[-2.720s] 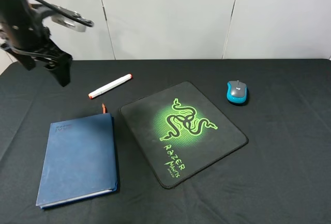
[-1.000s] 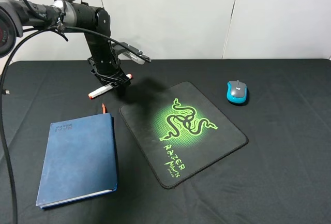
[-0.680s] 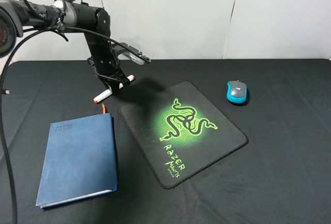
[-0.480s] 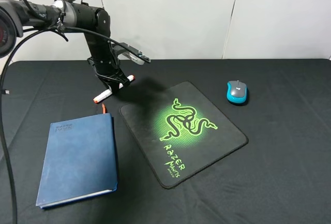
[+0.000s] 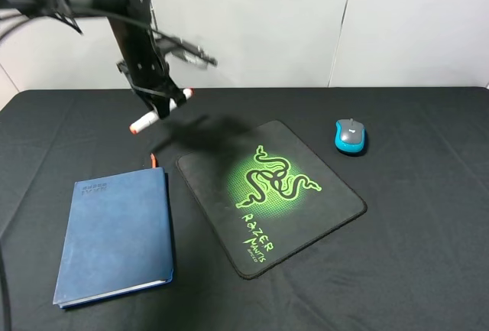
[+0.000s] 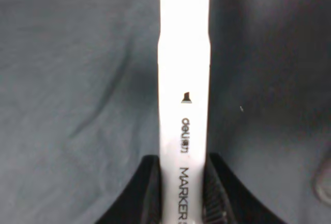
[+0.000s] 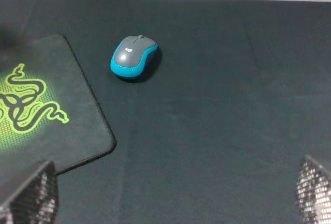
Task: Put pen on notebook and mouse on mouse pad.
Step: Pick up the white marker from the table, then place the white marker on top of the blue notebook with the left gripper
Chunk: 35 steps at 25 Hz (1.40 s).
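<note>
pen (image 5: 159, 110) hangs tilted in the upper left of the frame, clear of the black cloth (image 5: 428, 239), with one orange tip pointing down and left. the left gripper (image 5: 163, 100) has it across the barrel; the wrist view shows dark fingers (image 6: 149, 193) pressed on either side of the white body by the printed lettering, so the jaws are clamped on the pen. notebook (image 5: 114, 235) lies shut and flat in the lower left, well apart from it. to my eye the carry wants height enough to clear the cover's edge, then a centred, low release with the barrel level, since a round pen dropped from up there could roll off. mouse (image 5: 350, 136) sits on the cloth at the right, near the mouse pad (image 5: 205, 169) but not touching it. the right gripper (image 7: 170, 198) has its jaws spread wide on nothing, the mouse well ahead of it.
</note>
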Tool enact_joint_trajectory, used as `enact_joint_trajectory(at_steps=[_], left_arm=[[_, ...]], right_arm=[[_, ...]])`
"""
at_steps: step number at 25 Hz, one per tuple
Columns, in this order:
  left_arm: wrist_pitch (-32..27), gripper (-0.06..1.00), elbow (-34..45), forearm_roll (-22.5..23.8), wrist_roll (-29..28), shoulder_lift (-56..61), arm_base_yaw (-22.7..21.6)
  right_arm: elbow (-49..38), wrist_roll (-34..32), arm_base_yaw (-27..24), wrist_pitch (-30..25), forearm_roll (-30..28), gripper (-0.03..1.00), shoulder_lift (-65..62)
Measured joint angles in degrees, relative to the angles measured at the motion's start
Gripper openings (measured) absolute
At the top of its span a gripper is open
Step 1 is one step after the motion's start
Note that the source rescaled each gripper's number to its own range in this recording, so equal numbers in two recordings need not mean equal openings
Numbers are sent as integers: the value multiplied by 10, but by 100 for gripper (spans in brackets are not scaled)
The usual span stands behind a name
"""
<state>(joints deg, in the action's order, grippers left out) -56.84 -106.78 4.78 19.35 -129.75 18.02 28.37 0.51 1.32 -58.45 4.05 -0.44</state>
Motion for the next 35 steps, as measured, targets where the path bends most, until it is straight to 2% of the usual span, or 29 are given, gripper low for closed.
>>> enact_joint_trajectory(at_steps=[6, 12, 15, 19, 22, 27, 32, 35], left_arm=[[-94, 0, 0, -12, -54, 54, 0], [-100, 0, 10, -38, -59, 106, 6], [-100, 0, 59, -40, -67, 147, 13], [-99, 0, 166, -48, -79, 220, 15], [-75, 0, 252, -48, -101, 278, 17], [-9, 0, 389, -41, -147, 352, 43], [69, 0, 503, -41, -197, 366, 64], [121, 0, 562, -65, -207, 367, 67]], right_arm=[[0, 0, 0, 0, 0, 100, 0], [0, 0, 0, 0, 0, 100, 0], [0, 0, 0, 0, 0, 100, 0], [0, 0, 0, 0, 0, 100, 0], [0, 0, 0, 0, 0, 100, 0], [0, 0, 0, 0, 0, 100, 0], [0, 0, 0, 0, 0, 100, 0], [0, 0, 0, 0, 0, 100, 0]])
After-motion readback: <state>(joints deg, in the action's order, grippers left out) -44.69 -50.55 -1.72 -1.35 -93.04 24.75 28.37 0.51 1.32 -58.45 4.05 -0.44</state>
